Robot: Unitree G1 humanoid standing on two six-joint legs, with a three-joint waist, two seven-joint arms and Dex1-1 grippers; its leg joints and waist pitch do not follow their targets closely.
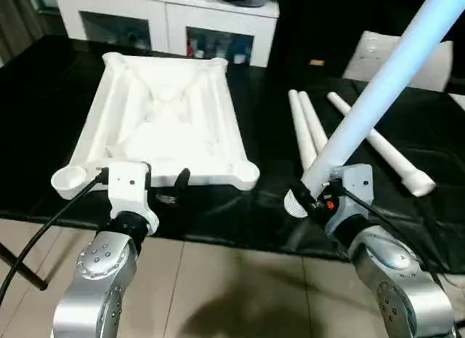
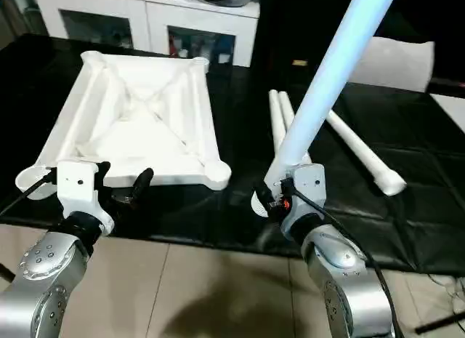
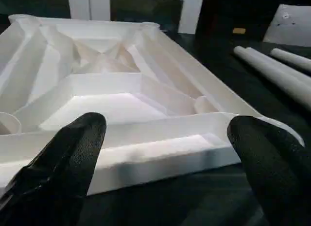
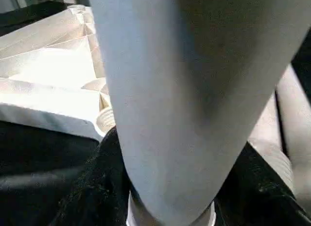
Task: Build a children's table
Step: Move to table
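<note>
White plastic rectangular tabletop (image 1: 163, 116) lying ribbed underside up on the black worktop (image 1: 261, 200), round sockets at its corners. Left tool (image 1: 156, 184), fingers (image 3: 68, 158) spread wide and holding nothing, poised just before the tabletop's near edge. Right tool (image 1: 314, 196), closed around the threaded lower end of a long tapered white tube leg (image 1: 385, 80), which slants up and away above the worktop. Three further white tube legs (image 1: 309, 131) lie on the worktop to the right of the tabletop, well apart from it.
</note>
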